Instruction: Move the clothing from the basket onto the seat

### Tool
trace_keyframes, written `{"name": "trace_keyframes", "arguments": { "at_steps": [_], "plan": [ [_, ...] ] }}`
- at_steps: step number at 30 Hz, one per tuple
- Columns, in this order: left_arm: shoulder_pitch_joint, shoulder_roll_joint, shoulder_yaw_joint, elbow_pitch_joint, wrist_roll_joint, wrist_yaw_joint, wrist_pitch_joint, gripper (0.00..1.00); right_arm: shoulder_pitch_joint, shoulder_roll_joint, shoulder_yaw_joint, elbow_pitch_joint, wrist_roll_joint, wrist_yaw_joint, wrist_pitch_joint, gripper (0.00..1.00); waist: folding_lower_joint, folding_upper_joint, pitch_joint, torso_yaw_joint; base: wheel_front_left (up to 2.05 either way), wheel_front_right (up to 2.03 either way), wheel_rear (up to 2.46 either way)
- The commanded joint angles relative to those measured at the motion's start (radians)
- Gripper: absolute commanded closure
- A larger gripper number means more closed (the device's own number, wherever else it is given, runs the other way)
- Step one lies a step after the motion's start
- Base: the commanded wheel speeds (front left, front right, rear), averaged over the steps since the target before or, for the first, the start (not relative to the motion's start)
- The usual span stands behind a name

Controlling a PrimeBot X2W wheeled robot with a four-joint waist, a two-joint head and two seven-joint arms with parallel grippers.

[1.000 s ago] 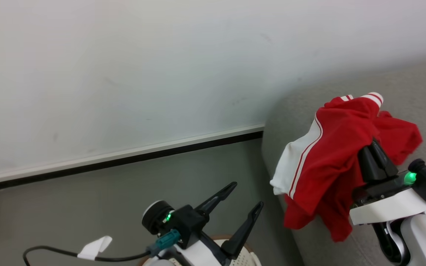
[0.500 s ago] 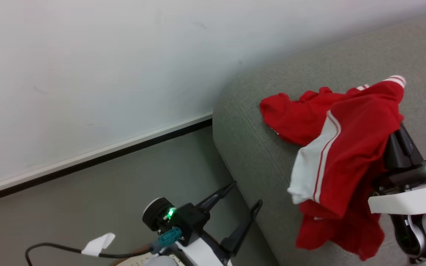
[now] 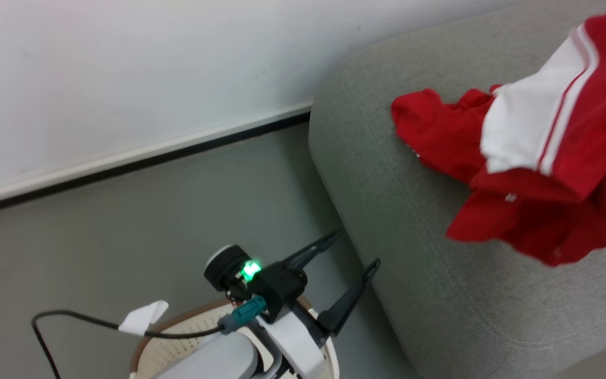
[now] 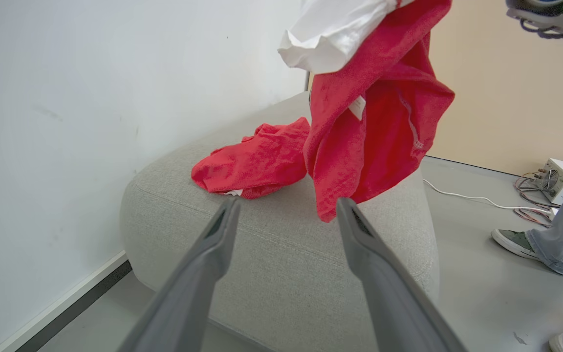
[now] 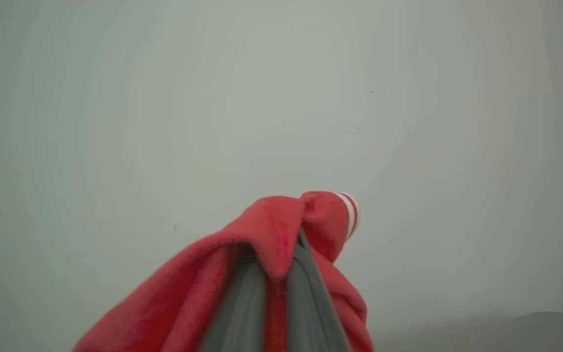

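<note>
Grey floor (image 3: 124, 221) by a white wall (image 3: 124, 79) carries the basket (image 3: 169, 345), partly hidden under the left gripper (image 3: 356, 248), fingers spread wide. On the sofa (image 3: 440, 295) lies the plain red garment (image 3: 434, 131); just beside it the striped garment (image 3: 571, 131) hangs, clamped in the right gripper (image 5: 281, 266).

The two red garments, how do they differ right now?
The plain red garment lies crumpled on the sofa; the striped garment hangs in the air from the shut right claw. The plain red garment is all red; the striped garment has white panels. Both are soft red cloth.
</note>
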Motion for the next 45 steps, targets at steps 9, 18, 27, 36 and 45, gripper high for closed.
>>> {"name": "trace_keyframes", "arguments": {
  "at_steps": [9, 18, 27, 36, 45],
  "plan": [
    [-0.091, 0.02, 0.005, -0.026, 0.039, -0.008, 0.03, 0.0, -0.15, -0.082, -0.04, 0.241, -0.004, -0.002, 0.001, 1.0, -0.0001, -0.0001, 0.193, 0.099, 0.0, 0.0, 0.0],
    [-0.118, 0.006, 0.005, 0.0, 0.035, -0.008, 0.018, 0.0, -0.251, -0.162, 0.225, 0.527, 0.112, -0.002, 0.199, 1.0, -0.0001, -0.0001, 0.234, 0.135, 0.0, 0.0, 0.0],
    [-0.106, -0.016, 0.008, 0.039, 0.014, -0.008, -0.005, 0.0, -0.289, -0.203, 0.437, 0.656, 0.227, -0.002, 0.481, 0.97, -0.0001, -0.0001, 0.194, 0.15, 0.0, 0.0, 0.0],
    [-0.043, -0.016, 0.021, 0.067, -0.009, 0.002, -0.025, 0.0, -0.279, -0.228, 0.552, 0.68, 0.295, -0.002, 0.513, 0.0, -0.0001, -0.0001, 0.074, 0.145, 0.0, 0.0, 0.0],
    [0.053, -0.015, 0.051, 0.068, -0.041, 0.02, -0.034, 0.0, -0.247, -0.293, 0.656, 0.614, 0.319, -0.002, 0.565, 0.0, -0.0001, -0.0001, -0.08, 0.148, 0.0, 0.0, 0.0]
  ]
}}
